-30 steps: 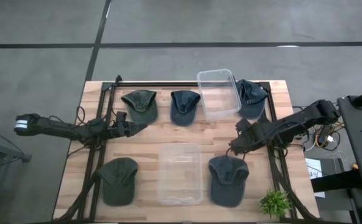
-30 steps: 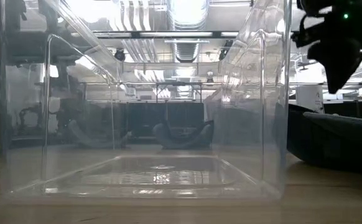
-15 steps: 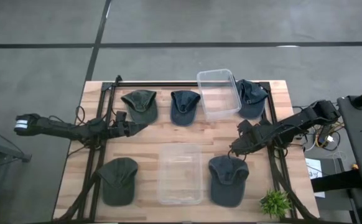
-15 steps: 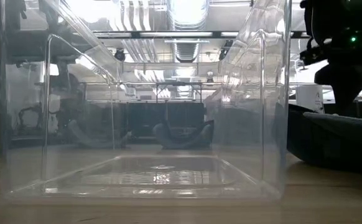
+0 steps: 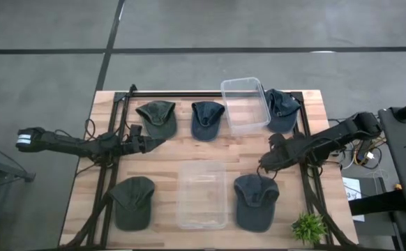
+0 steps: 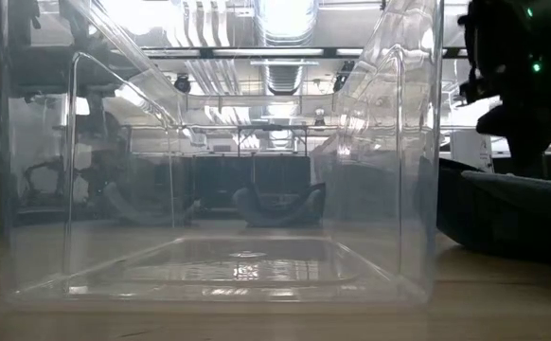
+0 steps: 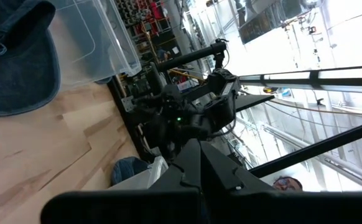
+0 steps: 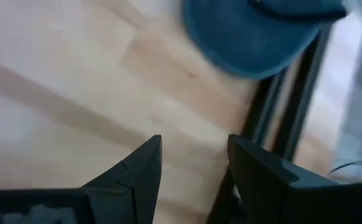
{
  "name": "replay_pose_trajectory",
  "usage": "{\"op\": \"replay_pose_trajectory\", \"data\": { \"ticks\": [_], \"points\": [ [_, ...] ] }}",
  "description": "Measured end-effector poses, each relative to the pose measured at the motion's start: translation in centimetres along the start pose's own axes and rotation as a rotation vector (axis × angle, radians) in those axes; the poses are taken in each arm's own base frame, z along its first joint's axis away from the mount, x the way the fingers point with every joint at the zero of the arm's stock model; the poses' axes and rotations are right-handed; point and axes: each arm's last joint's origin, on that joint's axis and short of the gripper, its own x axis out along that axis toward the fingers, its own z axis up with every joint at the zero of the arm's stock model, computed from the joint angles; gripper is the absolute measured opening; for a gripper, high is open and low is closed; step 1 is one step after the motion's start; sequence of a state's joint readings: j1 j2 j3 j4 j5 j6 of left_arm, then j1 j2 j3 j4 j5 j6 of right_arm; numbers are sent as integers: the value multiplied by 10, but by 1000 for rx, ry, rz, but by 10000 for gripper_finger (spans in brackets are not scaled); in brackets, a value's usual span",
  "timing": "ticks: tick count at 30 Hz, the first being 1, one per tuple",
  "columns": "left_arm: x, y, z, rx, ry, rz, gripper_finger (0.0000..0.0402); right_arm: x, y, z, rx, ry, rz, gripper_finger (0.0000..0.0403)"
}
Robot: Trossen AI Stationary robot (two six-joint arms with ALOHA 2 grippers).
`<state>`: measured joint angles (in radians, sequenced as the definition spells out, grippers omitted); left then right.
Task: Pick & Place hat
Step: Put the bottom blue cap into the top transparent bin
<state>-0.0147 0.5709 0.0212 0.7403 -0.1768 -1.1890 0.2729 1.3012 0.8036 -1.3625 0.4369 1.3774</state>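
Observation:
My right gripper (image 5: 263, 167) (image 8: 193, 165) is open and hovers just above the table, at the far edge of the dark blue cap (image 5: 255, 201) (image 8: 262, 37) lying flat near the table's near right. In the low view it (image 6: 526, 142) hangs over that cap (image 6: 507, 218). It touches nothing. A clear plastic box (image 5: 203, 194) (image 6: 219, 152) stands left of the cap. My left gripper (image 5: 158, 143) (image 7: 196, 168) is shut and waits at mid-left, near the green cap (image 5: 156, 117).
Other caps lie flat: blue ones (image 5: 207, 118) (image 5: 282, 110) at the far side, a green one (image 5: 133, 201) near left. A second clear box (image 5: 245, 104) stands far right. A black frame rail (image 5: 303, 174) (image 8: 274, 124) and a small plant (image 5: 307, 226) flank the cap.
My right gripper has come down toward the dark blue cap, staying open; in the low view it sinks and shifts a little rightward. The caps and boxes have not moved.

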Motion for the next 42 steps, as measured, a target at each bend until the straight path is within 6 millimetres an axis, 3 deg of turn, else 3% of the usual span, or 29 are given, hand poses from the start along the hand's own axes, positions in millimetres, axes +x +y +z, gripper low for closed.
{"op": "replay_pose_trajectory", "data": {
  "ticks": [9, 13, 18, 22, 30, 36, 42],
  "points": [
    [0, 0, 0, 0, 0, -1, 0, -52, -23, 7, -14, 323, 404, 178],
    [0, 0, 0, 0, 0, -1, 0, -75, -35, 9, 87, 465, 575, 178],
    [0, 0, 0, 0, 0, -1, 0, -98, -33, 17, 209, 538, 780, 178],
    [0, 0, 0, 2, 0, -1, 0, -108, -20, 17, 229, 640, 828, 178],
    [0, 0, 0, 3, 0, -1, 0, -121, 13, -1, 217, 845, 754, 184],
    [0, 0, 0, 3, 0, -1, 0, -122, 45, -18, 194, 915, 685, 246],
    [0, 0, 0, 3, 2, -2, 0, -108, 72, -38, 136, 945, 559, 293]
  ]
}}
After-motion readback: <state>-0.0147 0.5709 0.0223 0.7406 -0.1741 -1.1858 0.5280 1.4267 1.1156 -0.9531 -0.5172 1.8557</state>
